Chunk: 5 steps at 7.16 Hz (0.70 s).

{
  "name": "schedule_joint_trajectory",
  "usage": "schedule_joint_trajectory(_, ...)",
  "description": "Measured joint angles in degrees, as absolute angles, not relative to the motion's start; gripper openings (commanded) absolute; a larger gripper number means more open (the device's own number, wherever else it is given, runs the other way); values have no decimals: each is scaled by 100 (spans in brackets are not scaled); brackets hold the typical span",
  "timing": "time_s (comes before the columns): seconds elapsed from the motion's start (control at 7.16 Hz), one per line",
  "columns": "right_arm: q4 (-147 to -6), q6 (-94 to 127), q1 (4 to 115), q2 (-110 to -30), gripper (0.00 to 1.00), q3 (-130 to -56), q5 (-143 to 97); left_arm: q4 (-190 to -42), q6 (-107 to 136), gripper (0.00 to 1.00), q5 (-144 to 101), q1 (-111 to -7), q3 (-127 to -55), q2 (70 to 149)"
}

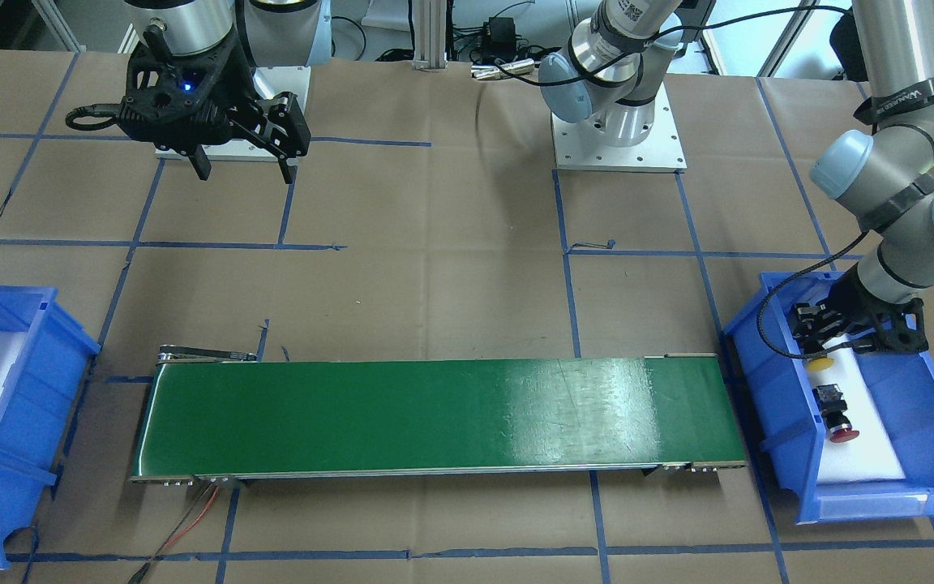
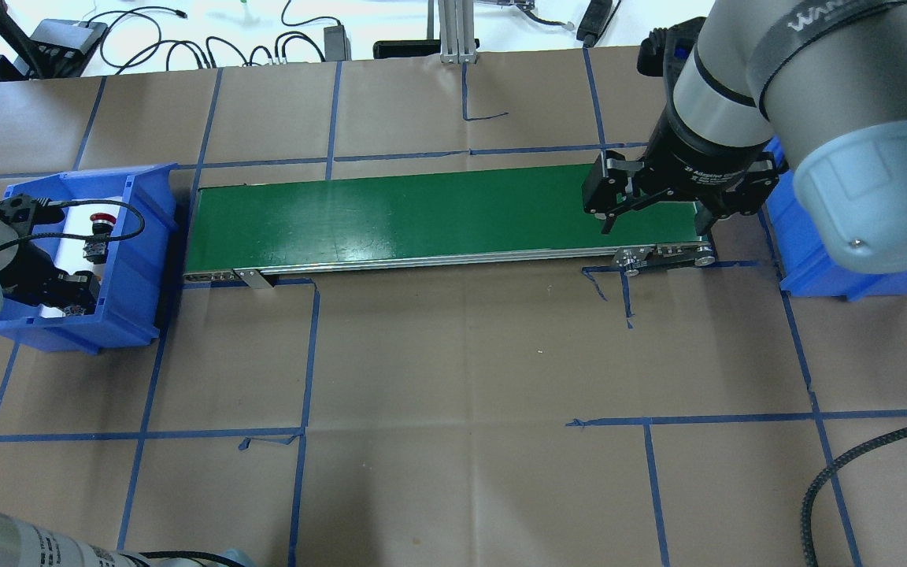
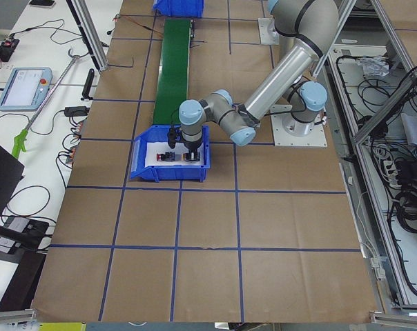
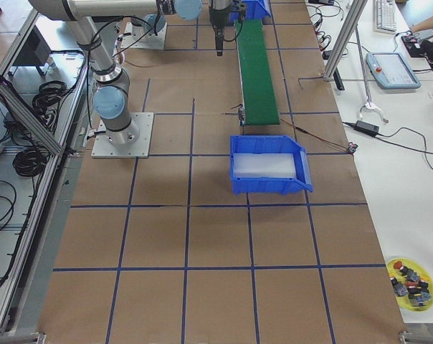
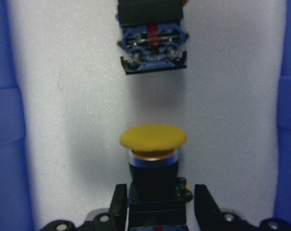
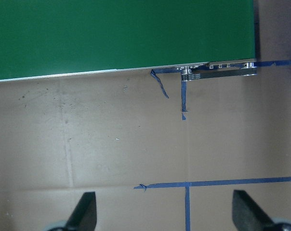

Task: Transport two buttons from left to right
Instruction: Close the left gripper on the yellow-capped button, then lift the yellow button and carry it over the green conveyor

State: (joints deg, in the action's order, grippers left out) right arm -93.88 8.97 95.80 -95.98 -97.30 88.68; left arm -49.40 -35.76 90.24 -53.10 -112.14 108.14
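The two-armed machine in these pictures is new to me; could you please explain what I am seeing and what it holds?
These are two robot arms at a table. Four fixed cameras look from front, overhead and each end; two ride the wrists. A green conveyor belt lies between the left bin and the right bin. The left bin holds a yellow button and a red button. The left gripper straddles the yellow button's body; whether it grips is unclear. The right gripper hangs open near the belt's other end.
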Motion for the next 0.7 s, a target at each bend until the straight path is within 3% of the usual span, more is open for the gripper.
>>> schedule_joint_trajectory(0.42, -9387, 896, 9580, -9598, 100, -9730, 8868, -5478, -3453, 11, 9024, -5337, -10838, 10402)
schedule_joint_trajectory(0.7, -9387, 896, 9580, -9598, 100, -9729, 8868, -6666, -3446, 12, 9032, -5349, -9995, 10214)
